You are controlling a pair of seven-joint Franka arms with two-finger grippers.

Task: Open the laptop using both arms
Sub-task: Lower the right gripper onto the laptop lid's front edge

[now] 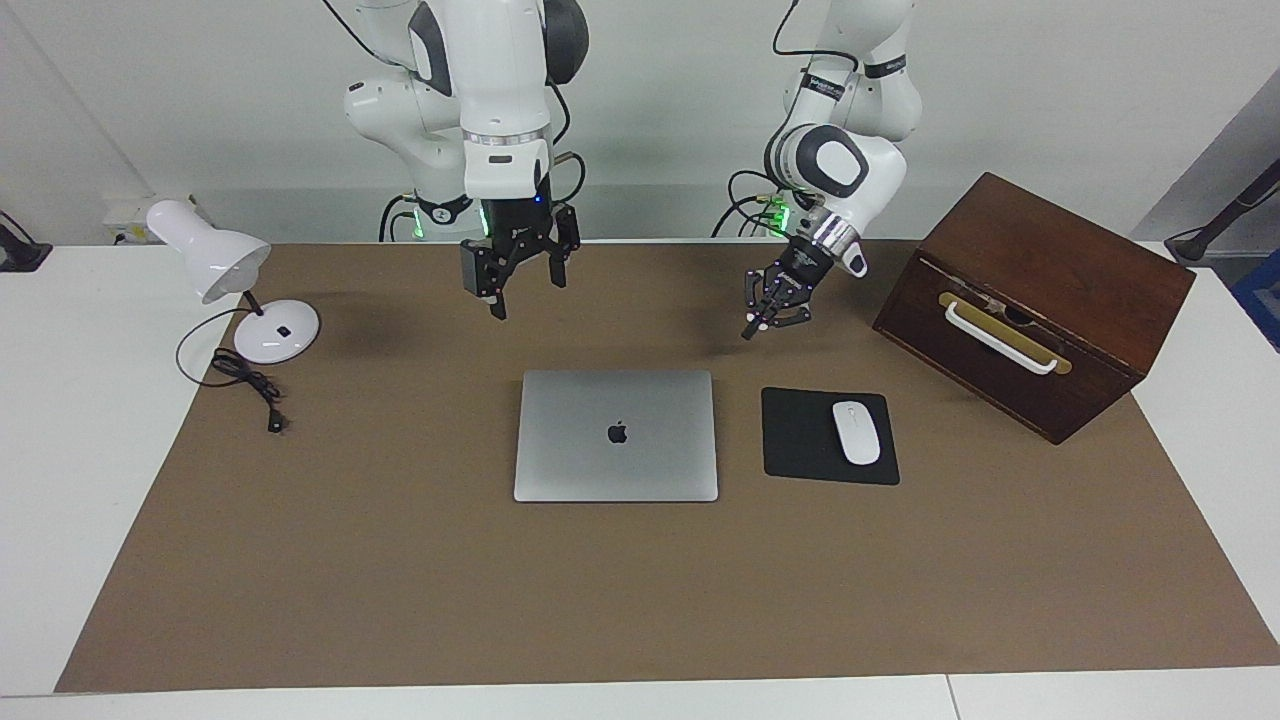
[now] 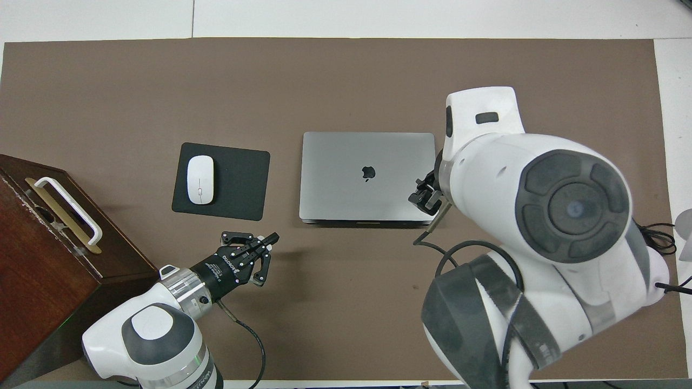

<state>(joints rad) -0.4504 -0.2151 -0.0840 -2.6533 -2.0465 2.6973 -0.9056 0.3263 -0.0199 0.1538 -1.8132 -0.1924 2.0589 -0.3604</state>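
Left fingers (image 1: 750,330) pinched shut, laptop (image 1: 616,436) closed flat

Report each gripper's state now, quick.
Left gripper: shut, holding nothing, up over the brown mat near the mouse pad.
Right gripper: open, empty, over the mat near the closed laptop.

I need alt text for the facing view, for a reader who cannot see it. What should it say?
A closed laptop lies flat on a brown mat, with both arms raised above the strip of mat nearer to the robots, touching nothing. The left gripper is shut; the right gripper hangs open. A mouse on a black pad, a wooden box and a lamp are beside the laptop.
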